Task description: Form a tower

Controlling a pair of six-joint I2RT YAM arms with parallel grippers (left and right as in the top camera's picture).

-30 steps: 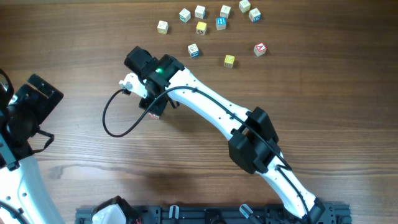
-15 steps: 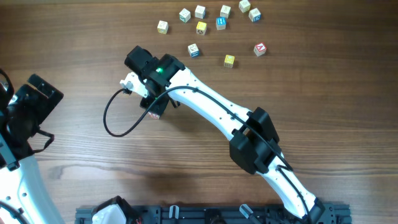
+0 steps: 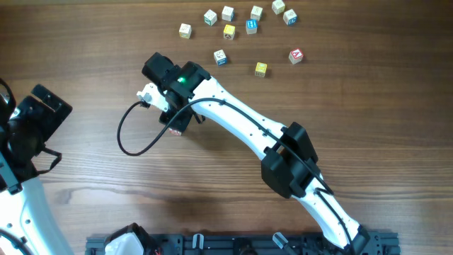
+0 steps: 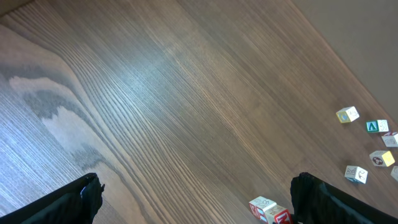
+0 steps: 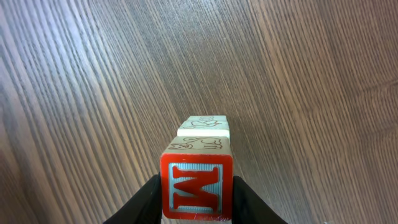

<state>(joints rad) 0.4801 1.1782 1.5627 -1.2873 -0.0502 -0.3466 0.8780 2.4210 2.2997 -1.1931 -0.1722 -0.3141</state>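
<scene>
**Right gripper** point(image 5: 198, 208): clenched on the red-faced M cube point(image 5: 197, 186), one finger on each flank.

**Tower** point(image 5: 201, 144): stands left of centre on the table point(image 3: 85, 42), directly beneath that gripper. It is well apart from the loose letter cubes point(image 3: 228, 32) on the far side.

**Handling:** judged to be the release step. Part the jaws slowly and evenly, then lift straight up so that neither finger drags the top cube sideways.

**Orientation:** long axis apparently vertical, with pale cubes below and the M face turned up toward the wrist camera.

**Left gripper** point(image 4: 196, 202): released, jaws wide, holding nothing, off to the side.
</scene>
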